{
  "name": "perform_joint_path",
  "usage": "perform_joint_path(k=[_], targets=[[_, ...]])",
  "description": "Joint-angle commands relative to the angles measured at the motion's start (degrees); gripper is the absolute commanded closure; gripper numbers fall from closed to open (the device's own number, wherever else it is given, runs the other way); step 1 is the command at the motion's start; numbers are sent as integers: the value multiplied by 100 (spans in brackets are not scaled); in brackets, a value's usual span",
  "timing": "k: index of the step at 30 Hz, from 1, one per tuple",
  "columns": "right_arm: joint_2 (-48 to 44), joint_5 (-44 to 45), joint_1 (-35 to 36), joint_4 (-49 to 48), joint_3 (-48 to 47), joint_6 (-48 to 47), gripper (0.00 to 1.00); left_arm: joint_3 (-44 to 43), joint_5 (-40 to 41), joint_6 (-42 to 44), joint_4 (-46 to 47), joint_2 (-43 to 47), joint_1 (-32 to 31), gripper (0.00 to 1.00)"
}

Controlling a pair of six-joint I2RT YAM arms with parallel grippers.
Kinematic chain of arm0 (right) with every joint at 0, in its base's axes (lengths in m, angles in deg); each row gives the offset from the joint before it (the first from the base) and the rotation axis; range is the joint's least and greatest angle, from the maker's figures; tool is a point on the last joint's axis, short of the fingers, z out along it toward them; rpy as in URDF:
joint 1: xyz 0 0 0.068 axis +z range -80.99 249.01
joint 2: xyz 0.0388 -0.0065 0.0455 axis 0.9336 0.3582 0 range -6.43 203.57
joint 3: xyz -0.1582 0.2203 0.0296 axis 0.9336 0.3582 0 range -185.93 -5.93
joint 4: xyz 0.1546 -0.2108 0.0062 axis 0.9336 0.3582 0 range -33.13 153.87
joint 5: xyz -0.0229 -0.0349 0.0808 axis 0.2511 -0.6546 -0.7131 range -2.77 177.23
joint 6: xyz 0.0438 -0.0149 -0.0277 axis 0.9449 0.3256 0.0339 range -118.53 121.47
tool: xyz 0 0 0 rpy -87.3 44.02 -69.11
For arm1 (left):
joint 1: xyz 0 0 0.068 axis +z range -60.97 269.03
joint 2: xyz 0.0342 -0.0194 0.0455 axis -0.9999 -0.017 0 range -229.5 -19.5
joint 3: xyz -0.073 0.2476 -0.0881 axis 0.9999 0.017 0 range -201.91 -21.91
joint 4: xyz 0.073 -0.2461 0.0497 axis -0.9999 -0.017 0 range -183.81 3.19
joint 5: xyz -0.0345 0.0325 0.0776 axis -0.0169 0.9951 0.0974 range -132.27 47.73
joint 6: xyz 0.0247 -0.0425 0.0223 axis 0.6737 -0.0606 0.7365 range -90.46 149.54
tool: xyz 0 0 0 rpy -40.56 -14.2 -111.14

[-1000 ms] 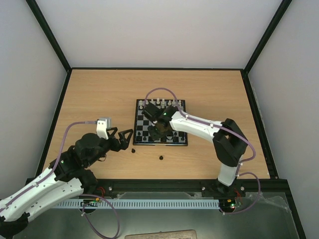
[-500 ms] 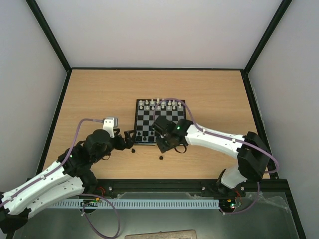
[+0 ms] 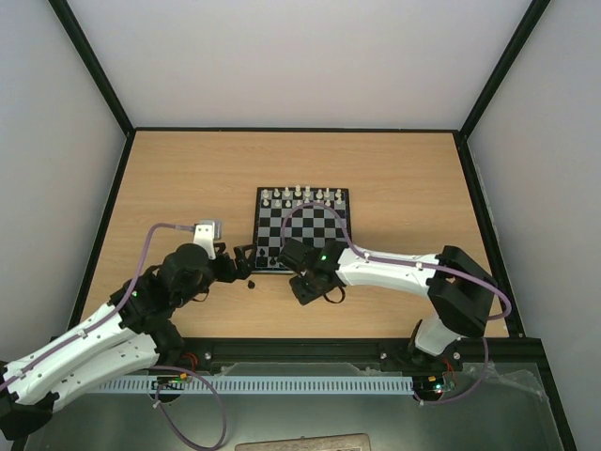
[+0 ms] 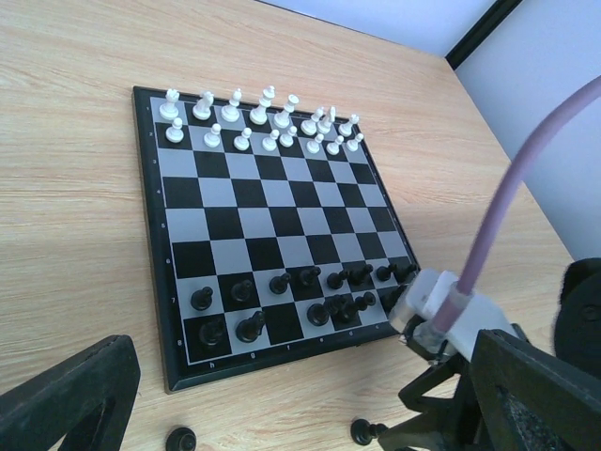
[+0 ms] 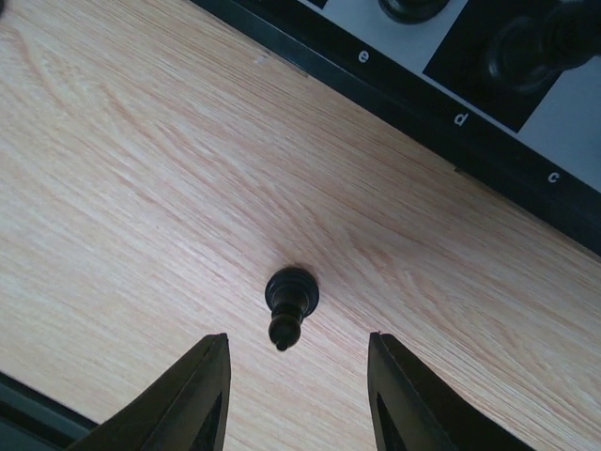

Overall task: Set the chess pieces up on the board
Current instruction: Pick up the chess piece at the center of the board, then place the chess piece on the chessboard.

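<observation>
The board [image 3: 302,230] lies mid-table, with tiny white pieces along its far rows and several black chess pieces [image 4: 310,278] in its two near rows. Two loose black pieces stand on the table in front of it. One [image 5: 292,299] stands upright just ahead of the open fingers [image 5: 208,395] of my right gripper [image 5: 296,352], untouched; it also shows in the left wrist view [image 4: 364,432]. The other [image 3: 252,284] stands further left [image 4: 180,439]. My right gripper [image 3: 302,289] hovers low over its piece. My left gripper [image 3: 246,263] is open and empty by the board's near left corner.
The wooden table [image 3: 188,178] has a black raised rim and white walls around it. The board's dark border [image 5: 423,113] runs just beyond the loose piece. The right arm's camera and purple cable [image 4: 451,315] lie close to my left gripper's right finger [image 4: 540,385].
My right gripper has moved off the board toward the near edge and now sits over the loose black piece. My left gripper moved toward the board's near left corner, then stayed.
</observation>
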Motion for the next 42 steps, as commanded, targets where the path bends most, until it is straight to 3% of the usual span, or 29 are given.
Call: perform_joint_path(k=[1,14,23,31,42], targets=[[265,115,61,61,-71,73,61,-104,74,-59,-112,123,27,0],[525,63,65,-32,-83,27,76,-18,101,-104,-165,299,27,0],[354,252,65,110,-106,71,93,-9,91,-119,-174,345,24,1],[-92,897,-149,769,-487,-11,92,-20,114,-91,-141,307,28,1],[-156,650,-1222,932,-981,-574,92,-2,110,-63,-125,236,25,1]])
